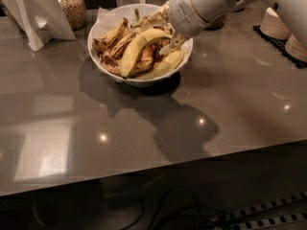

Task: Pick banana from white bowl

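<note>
The white bowl (106, 26) stands at the back middle of the grey table, lined with white paper that sticks up at its rim. The large bright yellow banana (136, 51) lies curved across the pile inside it. A paler, shorter banana (165, 63) lies at the right rim, and small brown-spotted bananas (111, 37) lie on the left. My gripper (167, 31) reaches in from the upper right and sits low over the bowl's right side, at the upper end of the large banana. The white wrist hides the bowl's far right rim.
A glass jar of grains (71, 5) and a white folded holder (36, 18) stand at the back left. Stacked light bowls (280, 25) sit on a dark mat at the right. The table's front edge runs across the lower part of the view.
</note>
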Robot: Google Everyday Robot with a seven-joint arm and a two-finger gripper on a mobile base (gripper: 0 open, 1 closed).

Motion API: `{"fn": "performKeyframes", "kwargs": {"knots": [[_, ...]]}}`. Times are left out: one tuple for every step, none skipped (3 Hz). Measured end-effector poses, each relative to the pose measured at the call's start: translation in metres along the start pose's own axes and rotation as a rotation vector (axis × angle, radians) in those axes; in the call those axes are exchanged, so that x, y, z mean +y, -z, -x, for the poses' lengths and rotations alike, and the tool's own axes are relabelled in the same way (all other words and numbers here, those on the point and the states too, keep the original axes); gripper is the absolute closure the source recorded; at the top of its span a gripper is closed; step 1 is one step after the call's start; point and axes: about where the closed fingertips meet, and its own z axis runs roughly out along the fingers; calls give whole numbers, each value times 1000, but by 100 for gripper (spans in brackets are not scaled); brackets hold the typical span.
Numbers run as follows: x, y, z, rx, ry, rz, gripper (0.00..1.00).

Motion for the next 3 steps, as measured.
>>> {"fn": "performKeyframes", "kwargs": {"knots": [[-3,-11,-2,-16,12,-7,47],[-10,-23,-3,-35,26,-22,47],[-17,-37,-1,-65,34,-37,47]]}}
